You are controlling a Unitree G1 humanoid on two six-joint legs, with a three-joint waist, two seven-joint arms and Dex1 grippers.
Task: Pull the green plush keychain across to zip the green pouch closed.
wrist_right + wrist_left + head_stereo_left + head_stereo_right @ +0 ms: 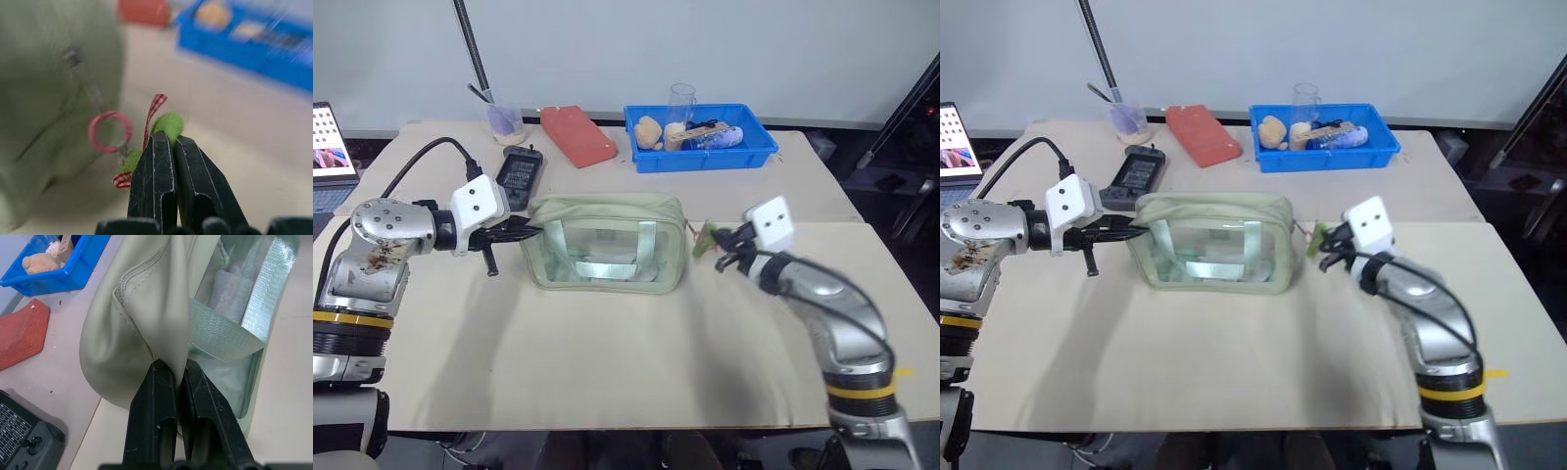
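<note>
Claw work first, starting on the left: the left claw is pinched shut on a fold of fabric at the left end of the green pouch, bracing it in place. The left wrist view shows the two black fingers clamped tight on the sage fabric just below the zipper seam. The pouch sits upright in the middle of the worktop, clear side panel facing the robot.

At the pouch's right end, the right claw is closed on the green plush keychain, with its pink ring and red-checked ribbon dangling just beside the pouch's end. The keychain sits at the right end of the pouch, so the pull looks at or near the finish of its travel; whether the zipper is fully shut cannot be told from these views.

Next, I'd judge a short final tug rightward along the zipper line is called for, with the left grip holding firm, then a check before letting go.

Behind, a red case and blue tray lie close together.
</note>
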